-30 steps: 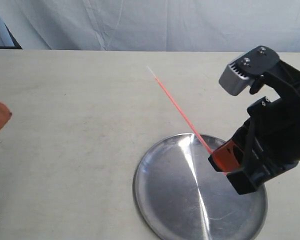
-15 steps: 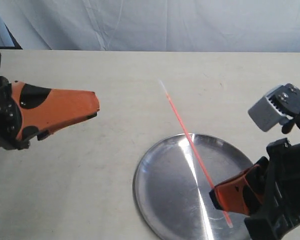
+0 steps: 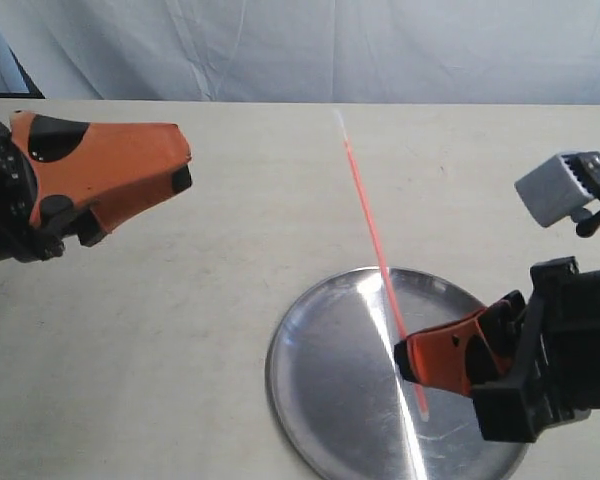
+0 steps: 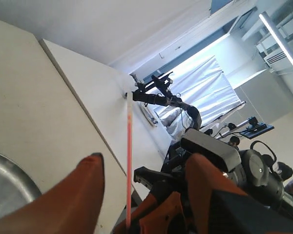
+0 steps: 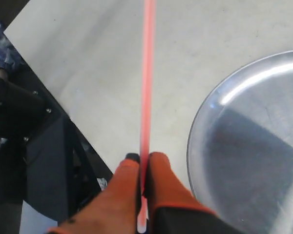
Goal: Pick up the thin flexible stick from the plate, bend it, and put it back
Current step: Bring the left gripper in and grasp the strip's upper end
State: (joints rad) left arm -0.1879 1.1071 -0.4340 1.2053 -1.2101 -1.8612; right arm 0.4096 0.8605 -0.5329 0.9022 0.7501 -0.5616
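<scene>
The thin flexible stick (image 3: 365,210) is red-orange with a whitish far tip. It stands straight and slanted above the plate (image 3: 320,400), a shiny round silver dish at the table's near right. My right gripper (image 3: 405,358) is shut on the stick near its lower end, over the plate's middle. A short whitish end pokes out behind the fingers. In the right wrist view the stick (image 5: 147,73) runs out from between the pinched orange fingers (image 5: 158,170), beside the plate (image 5: 244,146). My left gripper (image 3: 183,165) hovers open at the far left, well apart from the stick. Its wrist view shows the stick (image 4: 129,161) beyond its spread fingers (image 4: 88,170).
The beige table (image 3: 180,300) runs back to a white cloth backdrop (image 3: 300,50). In the right wrist view the table's edge (image 5: 63,107) drops off to a dark frame. The left wrist view shows another arm rig (image 4: 161,95) beyond the table's far edge.
The right gripper has swung the stick to point further back. The left gripper has come in from the left edge, still open.
</scene>
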